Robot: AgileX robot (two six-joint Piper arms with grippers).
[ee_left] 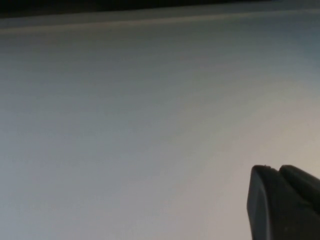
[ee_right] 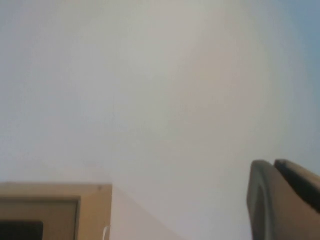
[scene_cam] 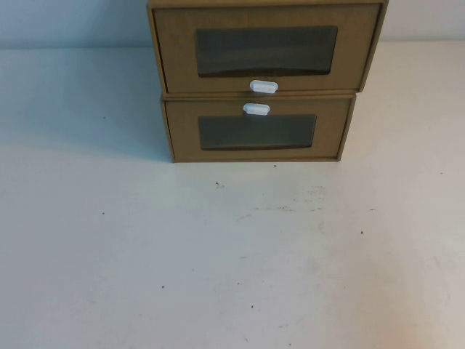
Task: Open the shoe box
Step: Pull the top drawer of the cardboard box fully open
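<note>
left tool [ee_left: 278, 176]: only dark tip in frame | right tool [ee_right: 276, 172]: mostly cut off | upper shoe box [scene_cam: 174, 51], ahead of right tool: top cropped

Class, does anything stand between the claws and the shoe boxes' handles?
Nothing visible does. The shut right claw hangs apart from the boxes; the left claw sees no box. Both handles face open table.

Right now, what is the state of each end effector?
Left end effector: closed, empty, over white table.
Right end effector: closed, empty, near brown cardboard box.

White table [scene_cam: 218, 276]; lower shoe box [scene_cam: 258, 131] rests on it.
</note>
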